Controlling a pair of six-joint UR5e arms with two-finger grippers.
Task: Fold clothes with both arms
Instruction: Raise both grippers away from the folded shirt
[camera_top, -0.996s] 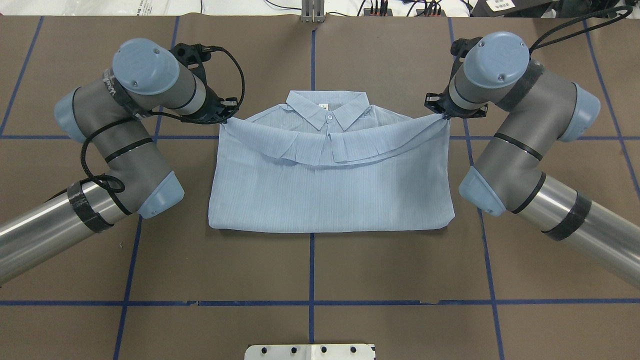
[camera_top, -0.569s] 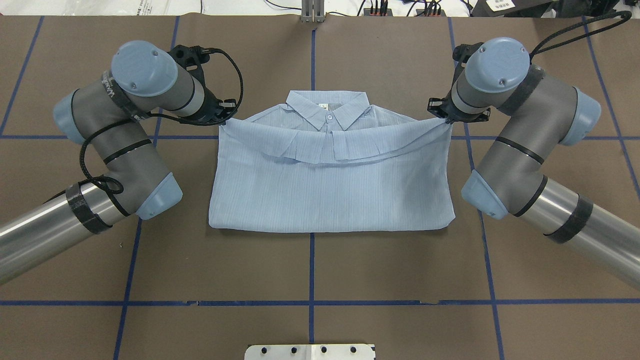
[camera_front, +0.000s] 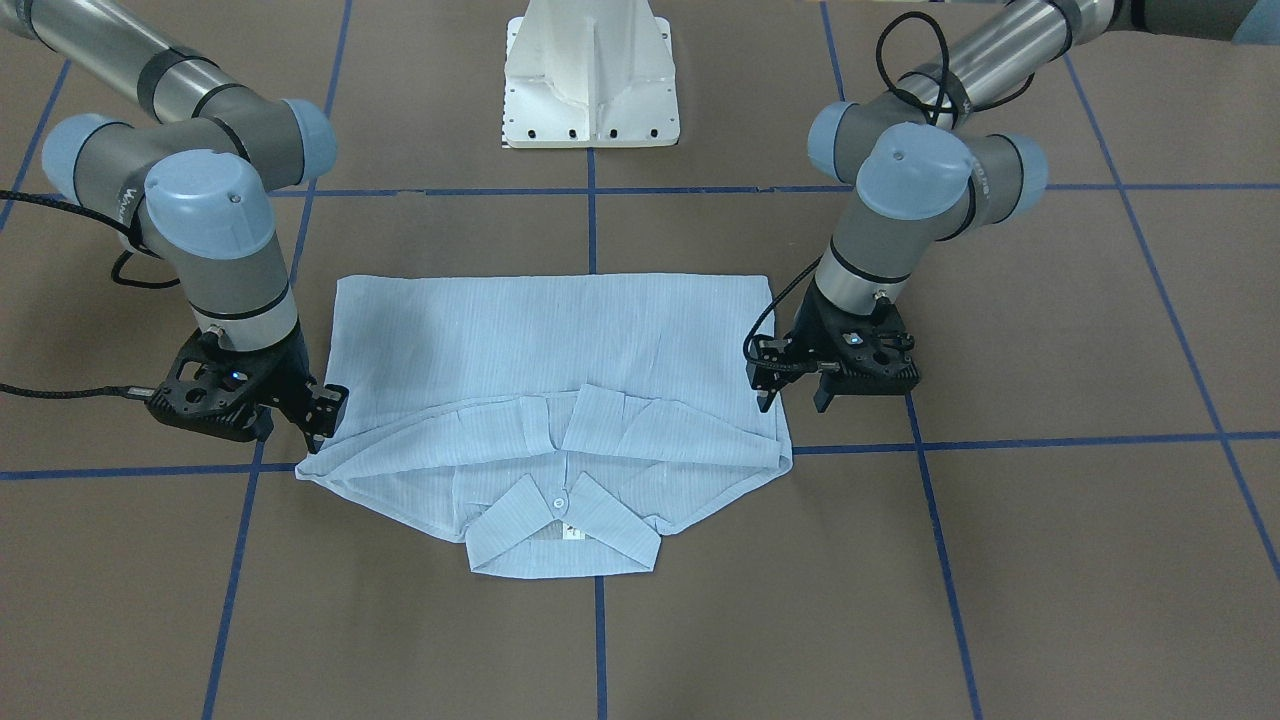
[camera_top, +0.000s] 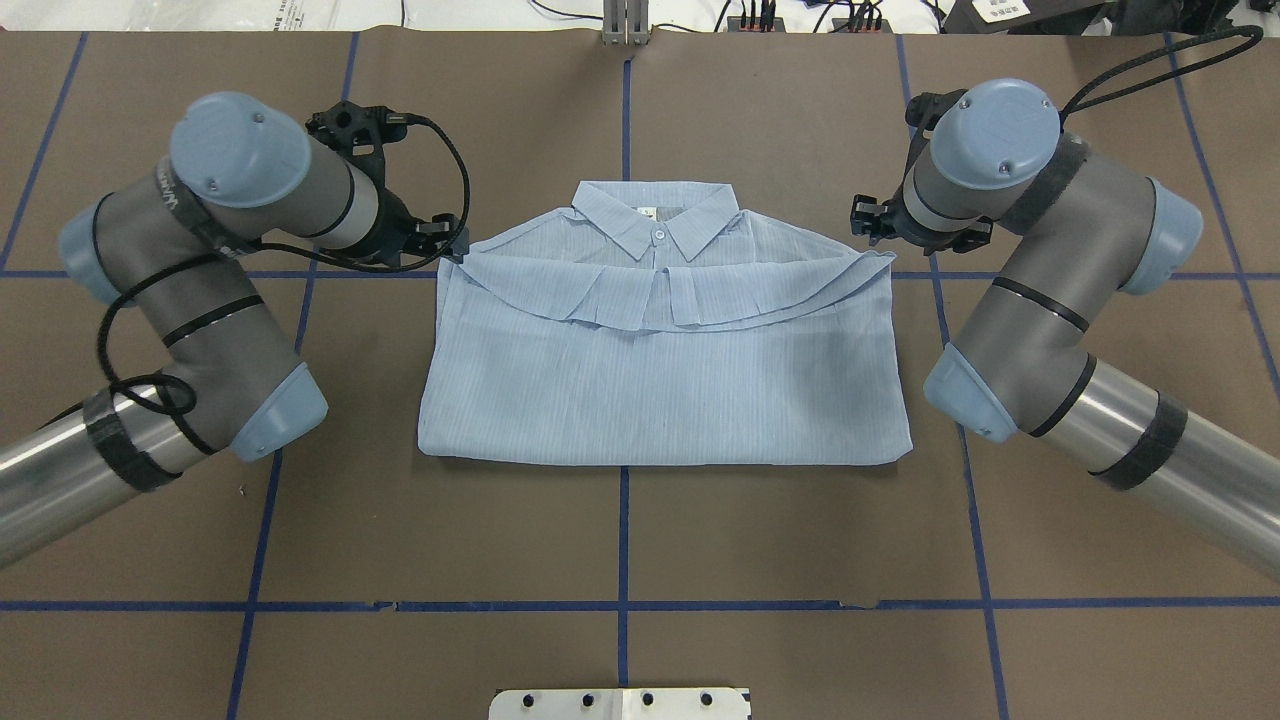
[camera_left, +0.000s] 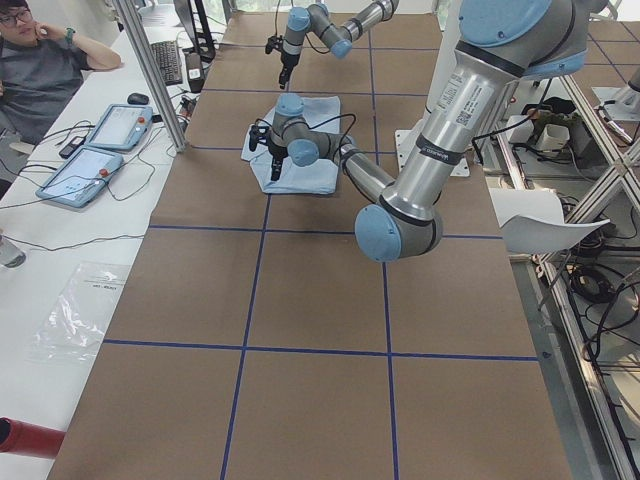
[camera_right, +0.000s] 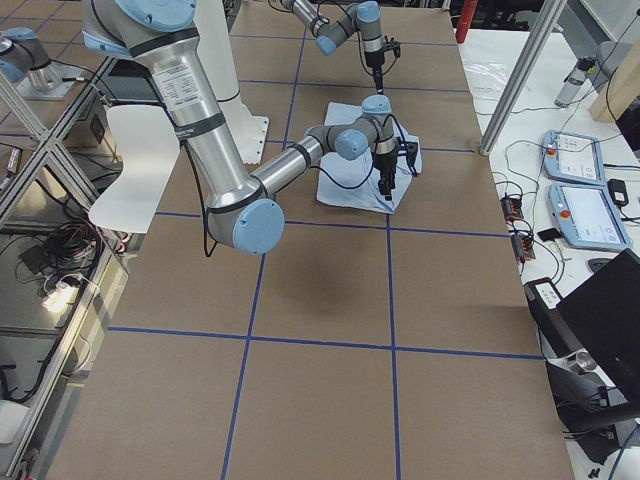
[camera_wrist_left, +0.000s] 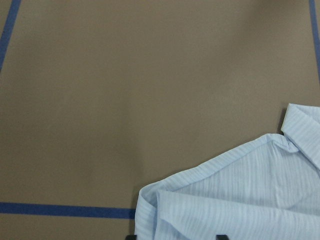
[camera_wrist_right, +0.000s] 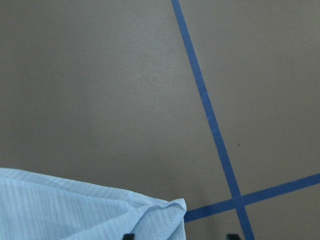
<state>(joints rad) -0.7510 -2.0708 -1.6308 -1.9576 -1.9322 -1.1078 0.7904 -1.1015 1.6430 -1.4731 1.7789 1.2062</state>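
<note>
Shirt (camera_top: 660, 380): folded, flat at table (camera_top: 640, 540) centre, collar on far side. Left gripper (camera_front: 792, 403): spread wide, empty, over one shirt corner. Right gripper (camera_front: 322, 418): spread, empty, at opposite corner. Fingertips (camera_wrist_right: 129, 237) cropped to slivers in wrist views.

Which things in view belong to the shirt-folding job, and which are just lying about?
Job in hand:
pale blue shirt
left end effector, open
right end effector, open

Lying about:
tablet-like pendants
keyboard
clear plastic bag
</note>
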